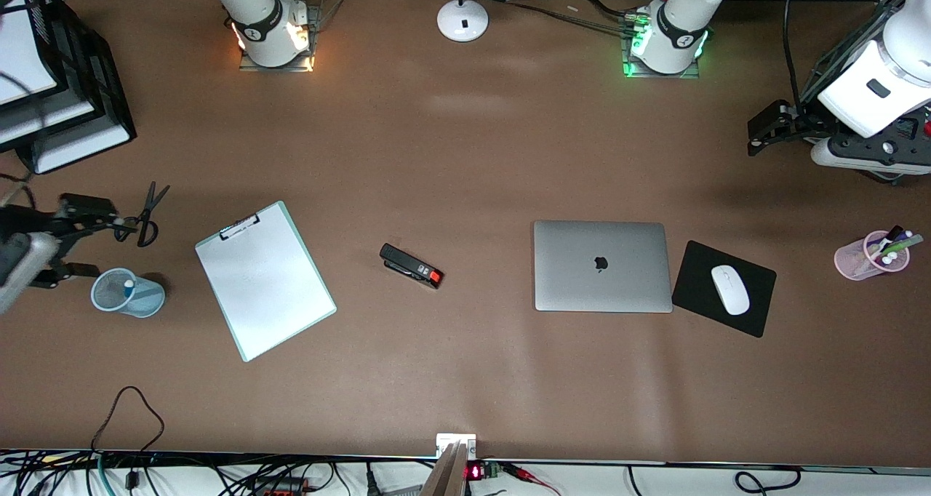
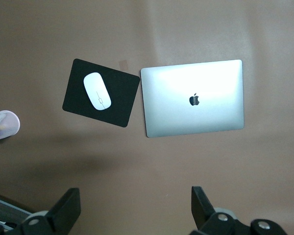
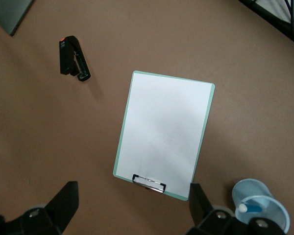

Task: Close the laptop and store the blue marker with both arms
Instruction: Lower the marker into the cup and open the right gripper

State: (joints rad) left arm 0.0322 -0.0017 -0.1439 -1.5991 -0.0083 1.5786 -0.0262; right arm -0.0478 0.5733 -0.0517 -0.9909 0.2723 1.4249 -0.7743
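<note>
Lying shut on the surface, the laptop (image 1: 602,265), lid logo up, beside a mousepad (image 1: 724,288). Standing in a blue mesh cup (image 1: 127,293), the blue marker (image 1: 131,286). Hovering with jaws wide open and empty: left gripper (image 2: 134,210) near the laptop, right gripper (image 3: 132,208) by the clipboard (image 3: 164,132).

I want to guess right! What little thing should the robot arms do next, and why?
Probably nothing more than resting: the laptop lies shut, lid down, and the blue marker already stands in the blue cup. Both the left gripper and right gripper hang with open, empty jaws at the table's ends.
</note>
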